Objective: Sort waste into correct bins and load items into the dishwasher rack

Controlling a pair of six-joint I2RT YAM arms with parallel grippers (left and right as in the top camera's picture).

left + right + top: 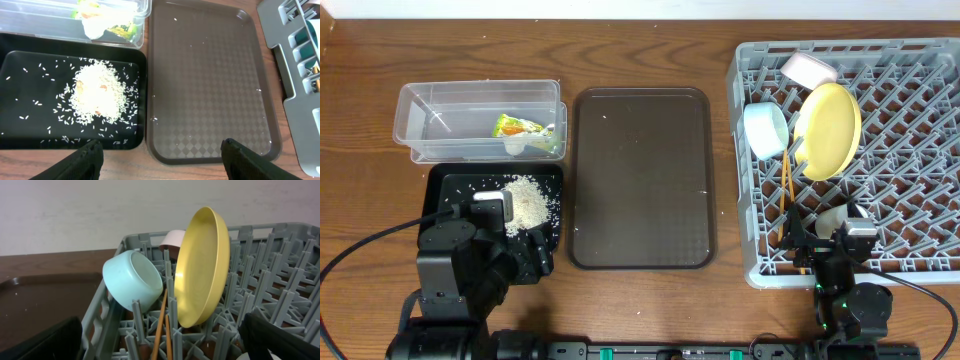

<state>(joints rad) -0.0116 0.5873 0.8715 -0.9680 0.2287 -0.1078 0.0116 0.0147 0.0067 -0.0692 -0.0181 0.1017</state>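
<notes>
Rice heap (97, 95) in black tray (30, 120)

Your count on the table (650, 40): two grippers, one rack, two bins, one serving tray.

Ahead of your right gripper (165, 340), one dishwasher rack (920, 200) carries one yellow plate (830, 130), two bowls, namely a light-blue bowl (766, 128) and a white bowl (807, 68), one white cup (833, 217) and two chopsticks (787, 195). Ahead of your left gripper (162, 152) you have one clear tub (420, 110), one black tray (450, 190), one wrapper (518, 127), one white scrap (515, 146) and one rice heap (527, 198). One brown serving tray (640, 180) lies to that gripper's right.
</notes>
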